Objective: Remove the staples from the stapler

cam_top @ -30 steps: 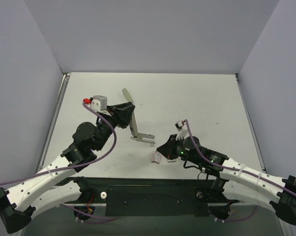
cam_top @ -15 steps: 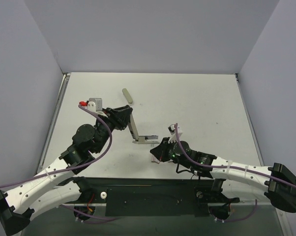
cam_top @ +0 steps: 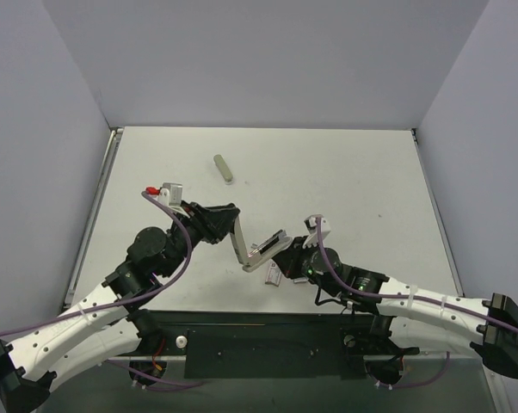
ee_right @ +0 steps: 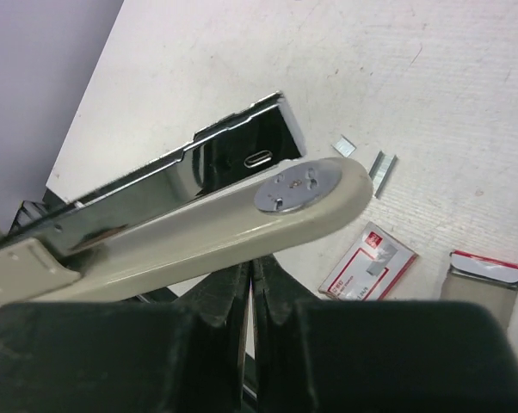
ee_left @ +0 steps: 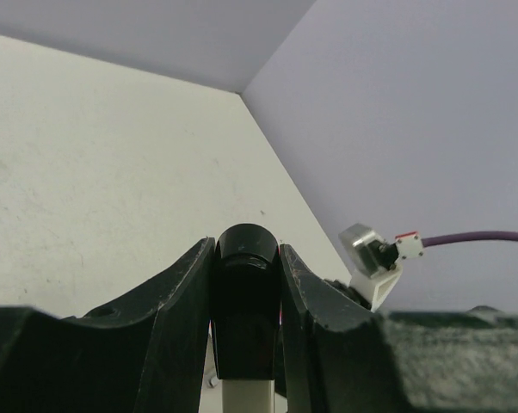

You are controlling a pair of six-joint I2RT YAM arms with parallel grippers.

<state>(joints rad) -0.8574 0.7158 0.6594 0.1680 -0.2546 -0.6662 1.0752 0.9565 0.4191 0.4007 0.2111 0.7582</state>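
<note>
The stapler (cam_top: 261, 250) stands opened in a V at the near centre of the table (cam_top: 354, 172). The left gripper (cam_top: 228, 222) clamps one end, and the closed right gripper (cam_top: 285, 256) sits just beside the other arm. Together they block the near middle. Small staple boxes (cam_top: 274, 275) and loose staples (ee_right: 380, 163) lie beneath. A rounded bar (cam_top: 224, 168) lies far left of centre. The far and right surface is open up to the walls (cam_top: 268, 60).
</note>
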